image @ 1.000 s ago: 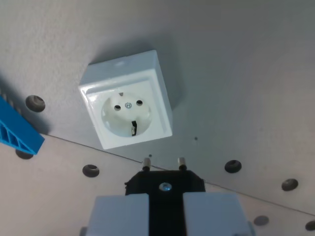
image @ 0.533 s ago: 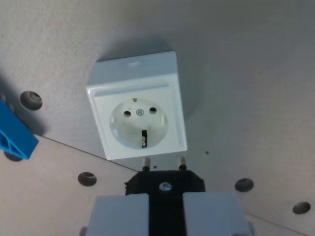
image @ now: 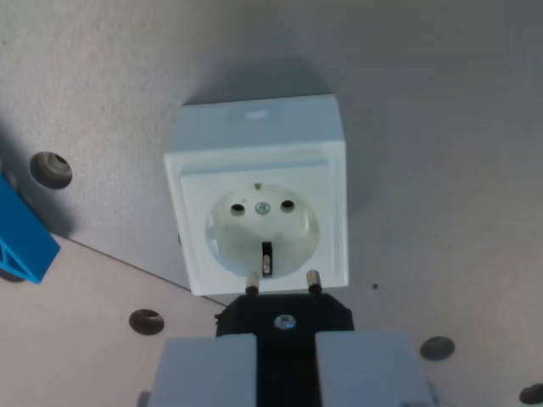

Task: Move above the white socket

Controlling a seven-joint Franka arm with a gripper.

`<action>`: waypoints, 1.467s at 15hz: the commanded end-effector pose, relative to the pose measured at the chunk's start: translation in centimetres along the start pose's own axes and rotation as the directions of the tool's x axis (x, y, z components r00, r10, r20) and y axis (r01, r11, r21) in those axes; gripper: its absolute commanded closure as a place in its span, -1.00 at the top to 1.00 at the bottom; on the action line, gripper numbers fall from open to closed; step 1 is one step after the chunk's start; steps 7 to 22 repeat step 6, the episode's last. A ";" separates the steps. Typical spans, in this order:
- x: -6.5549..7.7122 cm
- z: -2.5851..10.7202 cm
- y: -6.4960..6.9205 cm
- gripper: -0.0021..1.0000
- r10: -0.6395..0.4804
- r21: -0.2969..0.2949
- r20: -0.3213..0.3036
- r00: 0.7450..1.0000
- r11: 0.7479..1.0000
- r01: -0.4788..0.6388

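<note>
Two pins of black plug [image: 284, 318] overlap lower edge of white socket [image: 261, 199] in wrist view. We keep pincer [image: 285, 365] clamped on plug. Socket sits on grey surface [image: 441, 127], centre frame. Risk: pins offset from holes, scraping faceplate if we descend misaligned; blue part [image: 21, 242] at wrist view's left stays clear.

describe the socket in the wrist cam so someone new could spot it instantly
On the pale grey board dotted with dark screw holes, look at the middle of the wrist view, just above the gripper and its black plug. The white socket is the square box there with a round recess. Nothing else is white and boxy; the blue part sits at the wrist view's left edge.
</note>
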State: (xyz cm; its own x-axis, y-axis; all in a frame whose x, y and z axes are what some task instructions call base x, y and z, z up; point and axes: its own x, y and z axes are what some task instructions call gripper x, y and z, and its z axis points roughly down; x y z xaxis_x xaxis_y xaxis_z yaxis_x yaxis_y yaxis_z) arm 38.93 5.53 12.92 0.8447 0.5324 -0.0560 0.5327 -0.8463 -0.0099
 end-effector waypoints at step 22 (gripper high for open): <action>-0.5 1.6 -0.7 -1.00 -0.072 -0.069 -0.084 0.994 0.995 0.066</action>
